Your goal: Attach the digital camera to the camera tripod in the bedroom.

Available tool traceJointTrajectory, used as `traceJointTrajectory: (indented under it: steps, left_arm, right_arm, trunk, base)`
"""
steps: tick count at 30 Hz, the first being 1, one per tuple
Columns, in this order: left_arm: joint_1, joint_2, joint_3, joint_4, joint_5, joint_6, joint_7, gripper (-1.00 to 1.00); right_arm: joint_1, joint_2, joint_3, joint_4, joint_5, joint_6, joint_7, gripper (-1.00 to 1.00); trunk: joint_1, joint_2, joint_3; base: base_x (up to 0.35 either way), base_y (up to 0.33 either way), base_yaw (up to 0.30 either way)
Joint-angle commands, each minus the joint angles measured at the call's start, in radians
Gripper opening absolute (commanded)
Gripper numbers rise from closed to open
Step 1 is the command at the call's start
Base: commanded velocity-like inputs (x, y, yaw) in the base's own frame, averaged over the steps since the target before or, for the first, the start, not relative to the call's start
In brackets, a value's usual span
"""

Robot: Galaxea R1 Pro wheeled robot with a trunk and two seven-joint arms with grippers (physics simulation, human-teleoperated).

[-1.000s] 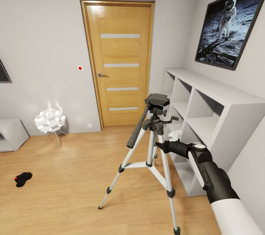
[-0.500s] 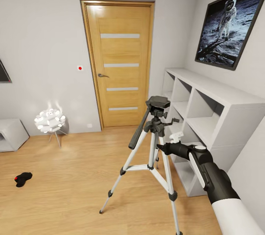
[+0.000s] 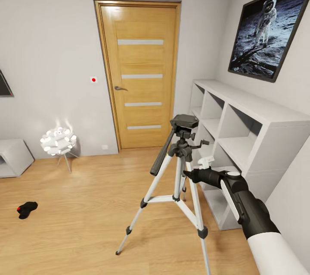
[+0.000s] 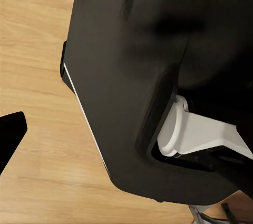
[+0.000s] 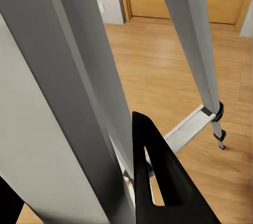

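The camera tripod stands on the wood floor before the white shelves, silver legs spread, its black head bare and the pan handle sloping down to the left. My right gripper is shut on a tripod leg just under the black joint. In the right wrist view that grey tripod leg runs between my black fingers. The digital camera, small and black with a red button, lies on the floor far left. One black fingertip of the left gripper shows beside the robot's dark body.
A closed wooden door is straight ahead. White cube shelves line the right wall under a framed moon picture. A glowing white lamp and a pale low unit stand at the left wall.
The tripod, held by my right gripper, has shifted slightly downward in the picture, its head and left foot both lower. The camera on the floor has not moved.
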Motion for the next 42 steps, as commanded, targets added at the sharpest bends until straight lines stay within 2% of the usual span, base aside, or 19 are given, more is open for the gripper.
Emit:
traceJointTrajectory:
  steps: [1,5,6,25,31,32,34,42]
  left_arm:
    - [0.0,0.0,-0.001,-0.002,0.005,-0.001,0.001,1.0]
    - [0.0,0.0,-0.001,-0.002,0.005,-0.001,0.001,1.0]
    - [0.0,0.0,-0.001,-0.002,0.005,-0.001,0.001,1.0]
    - [0.0,0.001,-0.002,-0.002,0.005,-0.001,0.001,1.0]
    - [0.0,0.0,-0.001,-0.002,0.005,-0.001,0.0,1.0]
    - [0.0,0.0,0.0,-0.002,0.005,-0.001,0.001,1.0]
    - [0.0,0.0,0.0,-0.002,0.005,-0.001,0.001,1.0]
    - [0.0,0.0,0.0,-0.002,0.005,-0.001,0.001,1.0]
  right_arm:
    - [-0.001,0.0,0.001,-0.001,-0.002,0.004,0.004,-1.0]
    - [-0.001,0.001,0.001,0.0,-0.002,0.005,0.004,-1.0]
    - [-0.001,0.001,0.001,0.0,-0.004,0.005,0.004,1.0]
    - [-0.001,0.002,0.001,0.008,-0.004,0.004,0.002,1.0]
    - [-0.001,0.003,0.001,0.016,0.037,0.003,0.0,1.0]
    - [-0.001,0.005,0.001,0.023,0.059,0.003,-0.001,1.0]
    - [-0.001,0.007,0.0,0.028,0.077,0.003,-0.002,1.0]
    - [-0.001,0.007,-0.003,0.033,0.093,0.003,-0.002,1.0]
  trunk:
    - [0.001,-0.002,-0.002]
    - [0.001,-0.002,-0.002]
    - [0.001,-0.002,-0.002]
    - [0.001,-0.002,-0.002]
    - [0.001,-0.002,-0.002]
    - [0.001,-0.002,-0.002]
    - [0.001,-0.002,-0.002]
    - [0.001,-0.002,-0.002]
  base:
    - [0.0,0.0,0.0]
    - [0.0,0.0,0.0]
    - [0.0,0.0,0.0]
    - [0.0,0.0,0.0]
    - [-0.01,0.0,0.0]
    - [-0.12,0.0,0.0]
    - [-0.177,0.0,0.0]
    - [-0.217,0.0,0.0]
